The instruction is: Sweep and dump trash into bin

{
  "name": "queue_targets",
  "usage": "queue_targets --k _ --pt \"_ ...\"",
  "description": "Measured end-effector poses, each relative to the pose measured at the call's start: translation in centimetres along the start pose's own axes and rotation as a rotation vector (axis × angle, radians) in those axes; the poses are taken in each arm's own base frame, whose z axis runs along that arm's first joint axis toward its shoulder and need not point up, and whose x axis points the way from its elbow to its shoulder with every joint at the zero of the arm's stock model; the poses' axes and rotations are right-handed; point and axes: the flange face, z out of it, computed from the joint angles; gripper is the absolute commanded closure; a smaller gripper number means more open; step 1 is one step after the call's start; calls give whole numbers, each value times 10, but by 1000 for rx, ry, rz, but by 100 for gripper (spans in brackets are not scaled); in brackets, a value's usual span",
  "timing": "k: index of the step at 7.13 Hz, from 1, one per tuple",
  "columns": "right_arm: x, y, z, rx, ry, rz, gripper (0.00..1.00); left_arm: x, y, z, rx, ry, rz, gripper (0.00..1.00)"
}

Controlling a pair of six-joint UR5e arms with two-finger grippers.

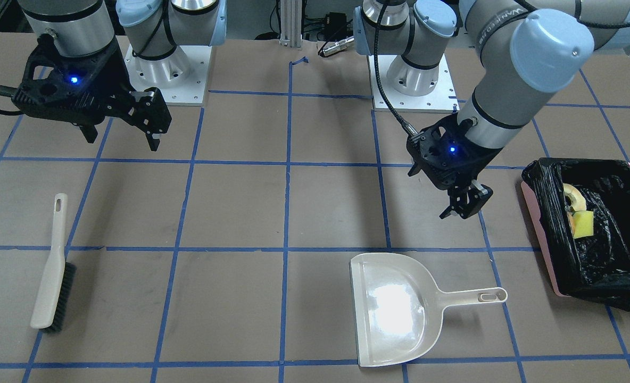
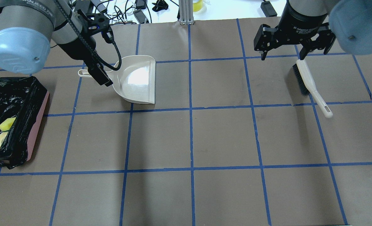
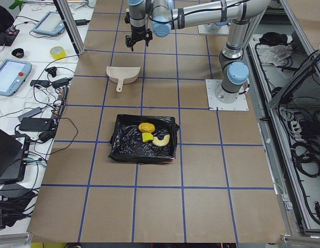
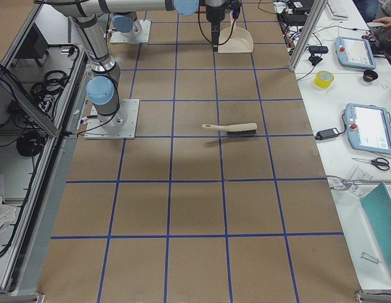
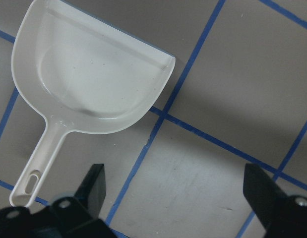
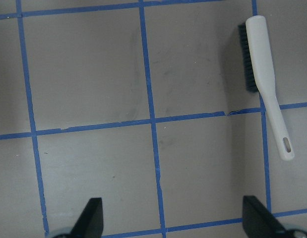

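Observation:
The bin [image 1: 539, 226], pink-sided with a black bag, holds the trash: a potato-like oval [image 3: 146, 126], a green-and-yellow sponge wedge [image 3: 148, 137] and a tan croissant piece [image 3: 161, 140]. In the front view the sponge [image 1: 584, 224] and the croissant [image 1: 572, 196] show inside. My left gripper [image 1: 466, 205] is open and empty, above the table beside the off-white dustpan [image 1: 395, 314]. The left wrist view shows the dustpan [image 5: 93, 74] lying empty below the spread fingers. My right gripper [image 1: 121, 139] is open and empty, raised near the brush [image 1: 54, 271].
The brush [image 2: 310, 83] lies flat at the table's right side in the overhead view, its handle toward the robot. The dustpan [image 2: 135, 80] lies flat with its handle toward the bin [image 2: 38, 122]. Blue tape lines grid the brown table.

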Motion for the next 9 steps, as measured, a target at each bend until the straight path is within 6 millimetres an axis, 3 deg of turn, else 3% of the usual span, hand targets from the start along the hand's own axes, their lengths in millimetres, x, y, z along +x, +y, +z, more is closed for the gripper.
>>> queue_targets --k 2,3,6,9 --pt "-1 2 17 -24 3 0 0 27 10 -22 -22 12 -235 0" --pt "-1 3 20 -34 4 -1 0 31 16 -30 -31 6 -347 0" --pt "0 5 23 -46 15 -5 0 10 58 -48 -30 -27 -572 0" --pt "1 5 24 -50 18 -4 0 8 67 -59 -60 -104 -932 0"
